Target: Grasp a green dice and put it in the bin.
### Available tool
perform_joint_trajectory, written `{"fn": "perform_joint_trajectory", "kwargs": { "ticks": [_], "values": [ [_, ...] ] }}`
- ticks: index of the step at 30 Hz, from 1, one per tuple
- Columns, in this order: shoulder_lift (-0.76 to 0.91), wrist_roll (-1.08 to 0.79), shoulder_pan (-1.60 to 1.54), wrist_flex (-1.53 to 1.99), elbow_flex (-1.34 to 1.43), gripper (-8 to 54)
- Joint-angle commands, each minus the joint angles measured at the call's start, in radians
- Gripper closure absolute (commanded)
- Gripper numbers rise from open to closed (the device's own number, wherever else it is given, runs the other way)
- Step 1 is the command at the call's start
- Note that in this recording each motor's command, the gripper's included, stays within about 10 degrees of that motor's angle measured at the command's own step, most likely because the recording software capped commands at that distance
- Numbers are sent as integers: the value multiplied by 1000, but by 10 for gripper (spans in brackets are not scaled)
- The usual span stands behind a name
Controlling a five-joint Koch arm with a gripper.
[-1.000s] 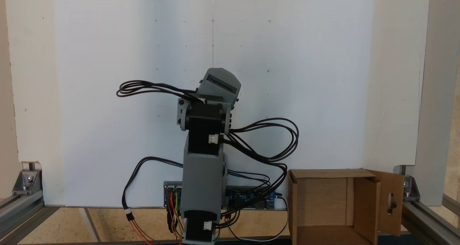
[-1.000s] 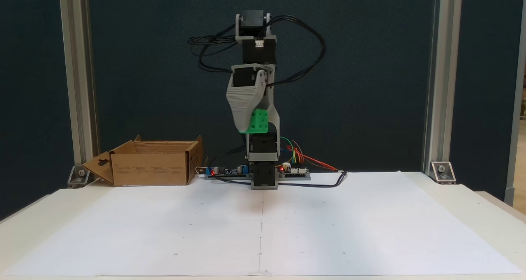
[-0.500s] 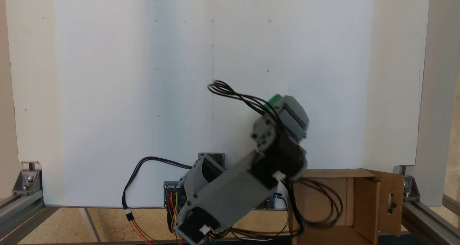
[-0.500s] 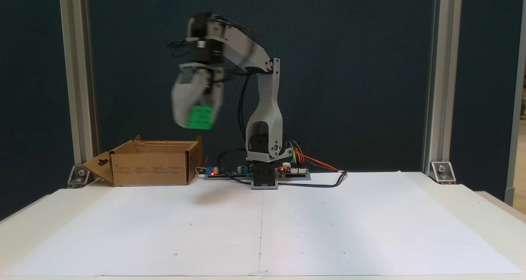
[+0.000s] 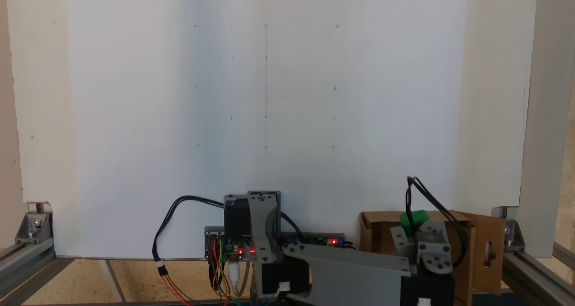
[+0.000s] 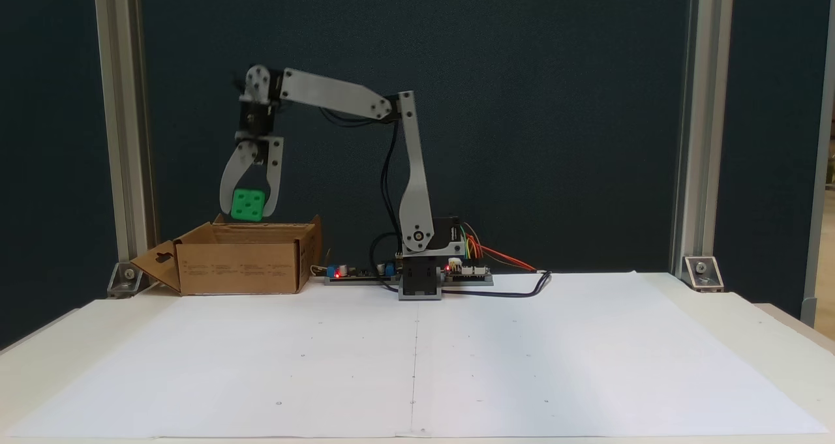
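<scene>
The green dice [image 6: 248, 204] hangs just above the open top of the bin [image 6: 241, 268], a brown cardboard box at the table's back left in a fixed view. My gripper [image 6: 250, 210] points straight down and is shut on the dice, one grey finger on each side. In a fixed view from above, the dice [image 5: 414, 219] peeks out green over the bin [image 5: 377, 234] at the lower right, with the wrist and black cables covering most of it.
The arm's base and circuit boards [image 6: 424, 274] with coloured wires sit at the back centre. Aluminium frame posts [image 6: 124, 124] stand at both back corners. White paper [image 6: 417, 359] covers the table. The bin's slotted flap [image 6: 156, 266] sticks out to the left.
The arm has swung from over its base across to above the bin, carrying the dice with it and stretching out; the dice now hangs lower, just over the box.
</scene>
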Motion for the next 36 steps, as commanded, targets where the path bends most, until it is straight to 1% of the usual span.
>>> {"fn": "perform_joint_trajectory", "kwargs": {
  "ticks": [1,9,22,23,24,25,26,28,29,32,36],
  "values": [
    [-25,-104,67,-66,-54,335],
    [-152,-201,229,-255,-54,336],
    [-204,-232,261,-275,-41,336],
    [-204,-230,270,-273,-32,294],
    [-204,-230,273,-272,-15,185],
    [-204,-229,275,-272,-8,129],
    [-204,-229,278,-272,-8,102],
    [-202,-221,282,-275,-9,20],
    [-202,-210,284,-276,-9,1],
    [-183,-160,282,-276,-14,3],
    [-38,9,227,-276,-14,11]
  ]
}}
